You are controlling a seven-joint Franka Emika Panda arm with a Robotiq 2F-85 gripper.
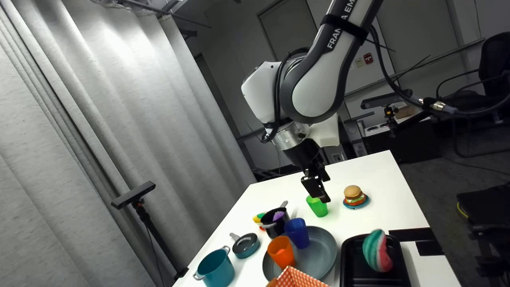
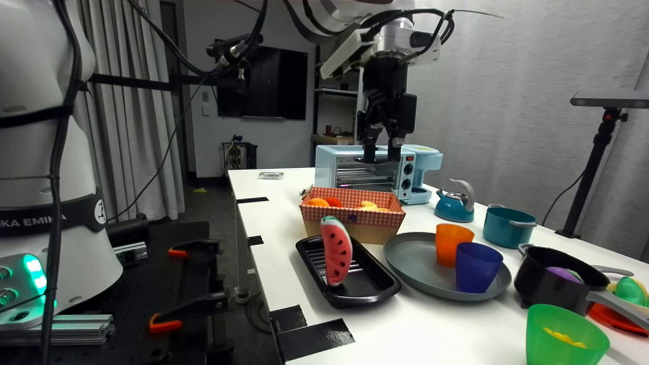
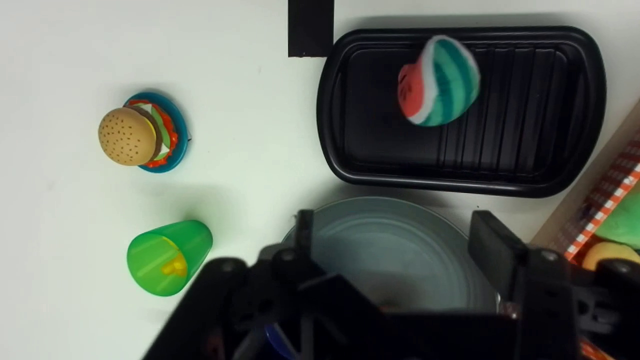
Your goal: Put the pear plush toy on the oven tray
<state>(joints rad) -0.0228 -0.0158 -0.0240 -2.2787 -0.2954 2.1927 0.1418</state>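
Note:
A green rounded lump (image 3: 620, 220) that matches the pear plush toy shows in part inside the checked basket, at the right edge of the wrist view; most of it is cut off. The oven tray (image 3: 390, 145) is black with a low rim, and in an exterior view the tray (image 2: 367, 281) lies near the table edge. On it stands a watermelon plush (image 2: 337, 251), slightly blurred in the wrist view. My gripper (image 3: 395, 225) is open, its fingers spread over the grey plate with nothing between them. In an exterior view the gripper (image 2: 382, 153) hangs well above the table.
The basket (image 2: 352, 215) holds several toys beside the tray. On the grey plate (image 2: 416, 266) stand an orange cup (image 2: 451, 243) and a blue cup (image 2: 476, 268). A green cup (image 3: 170, 257), a burger toy (image 3: 135, 135), pots, a kettle and a toy oven (image 2: 329, 167) are also on the table.

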